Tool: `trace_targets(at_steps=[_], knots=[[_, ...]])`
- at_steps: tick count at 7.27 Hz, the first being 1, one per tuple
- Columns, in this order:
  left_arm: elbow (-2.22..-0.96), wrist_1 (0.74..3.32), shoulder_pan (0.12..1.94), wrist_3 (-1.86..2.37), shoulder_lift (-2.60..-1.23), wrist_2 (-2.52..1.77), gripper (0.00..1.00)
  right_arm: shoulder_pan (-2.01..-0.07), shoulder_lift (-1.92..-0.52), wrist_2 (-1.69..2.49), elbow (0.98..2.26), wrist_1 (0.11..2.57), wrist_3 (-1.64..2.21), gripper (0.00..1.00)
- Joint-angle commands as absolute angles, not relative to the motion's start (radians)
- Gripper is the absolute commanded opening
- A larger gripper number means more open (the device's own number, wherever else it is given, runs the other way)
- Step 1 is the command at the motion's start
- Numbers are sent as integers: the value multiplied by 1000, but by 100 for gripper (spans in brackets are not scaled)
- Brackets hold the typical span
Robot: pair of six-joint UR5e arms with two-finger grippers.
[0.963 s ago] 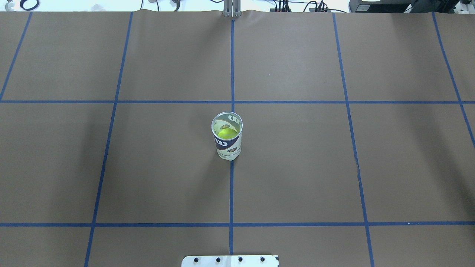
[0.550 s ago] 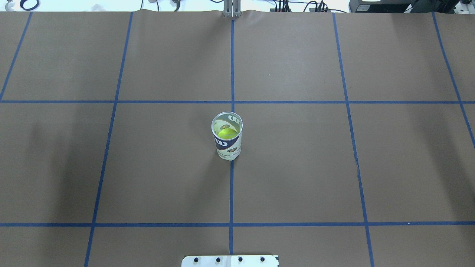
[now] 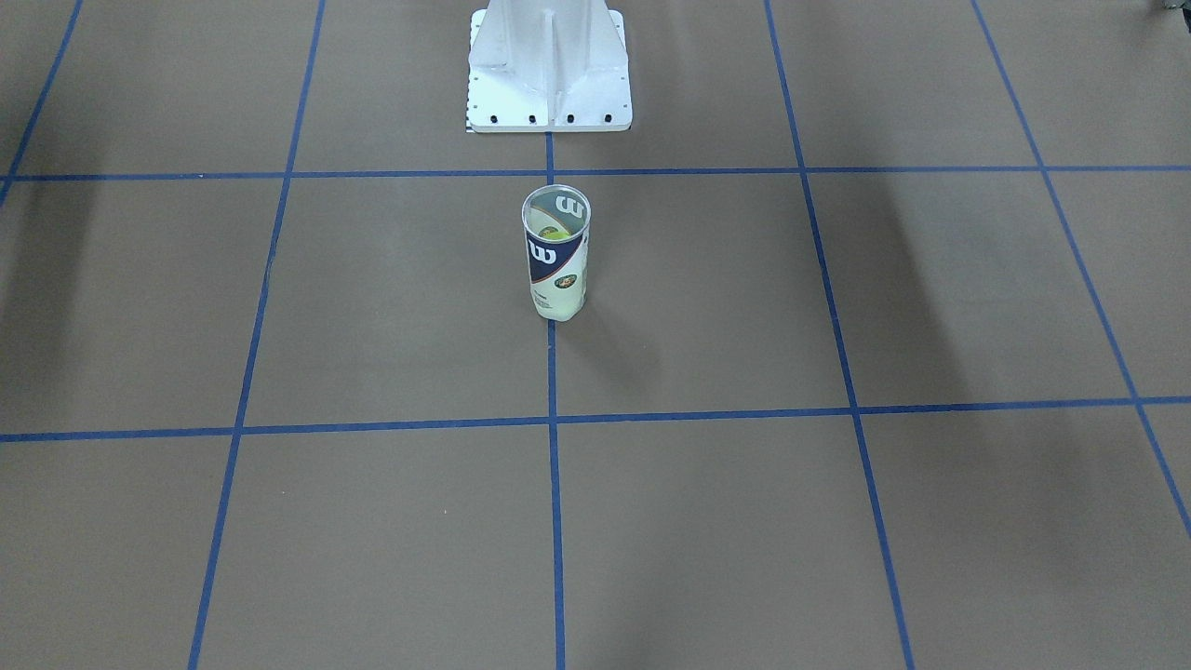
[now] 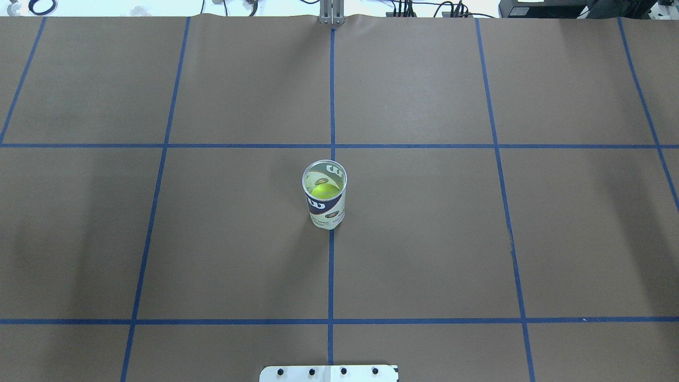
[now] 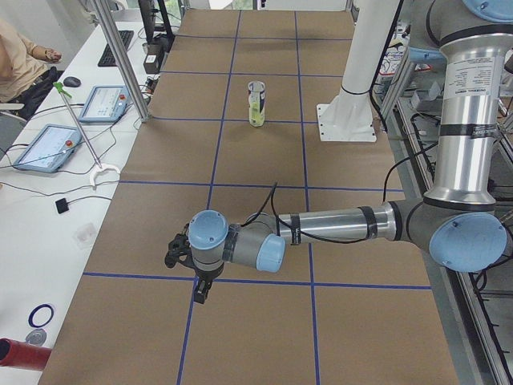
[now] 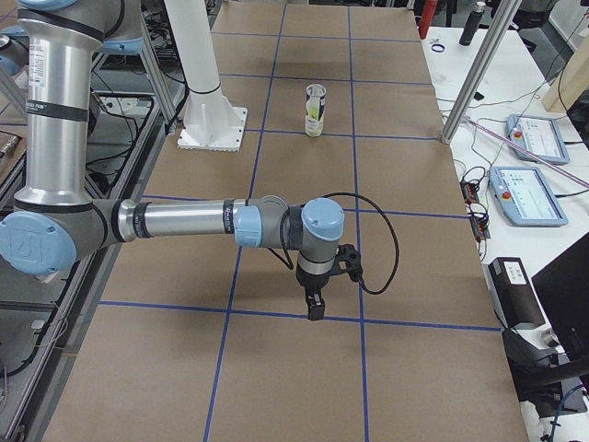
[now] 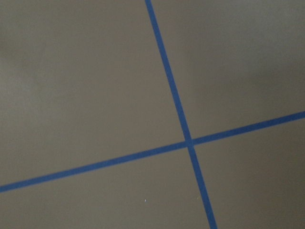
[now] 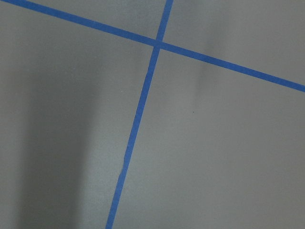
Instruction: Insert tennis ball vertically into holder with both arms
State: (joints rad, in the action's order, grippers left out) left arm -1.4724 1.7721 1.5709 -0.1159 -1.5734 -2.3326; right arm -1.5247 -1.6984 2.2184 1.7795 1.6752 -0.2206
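The holder, a clear can with a navy-and-white label, stands upright on the table's centre line. It also shows in the front view and both side views. A yellow-green tennis ball sits inside it. Neither arm is near it. My left gripper hangs over a blue tape crossing at the table's left end. My right gripper hangs over a tape line at the right end. I cannot tell whether either is open or shut. The wrist views show only brown paper and tape.
The white pedestal base stands behind the can on the robot's side. Blue tape lines grid the brown table cover. Across the table are metal poles, tablets and a seated person.
The faint arm shadow on the left of the table has drifted further left and faded. The can and ball have not moved.
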Motion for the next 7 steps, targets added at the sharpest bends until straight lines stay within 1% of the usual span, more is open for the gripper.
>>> trace_targets(at_steps=[1,5,7], knots=[[-1587,1475,1647,-172,-1565,-2326,99,-1525,-1697,2227,1779,1675,-213,99],[-1597,1479,1647,-172,-1562,-2329,99,-1525,-1669,2255,1784,1672,-118,99],[-1594,1650,1647,-169,-1549,-2330,99,-1525,-1658,2255,1784,1674,-94,99]])
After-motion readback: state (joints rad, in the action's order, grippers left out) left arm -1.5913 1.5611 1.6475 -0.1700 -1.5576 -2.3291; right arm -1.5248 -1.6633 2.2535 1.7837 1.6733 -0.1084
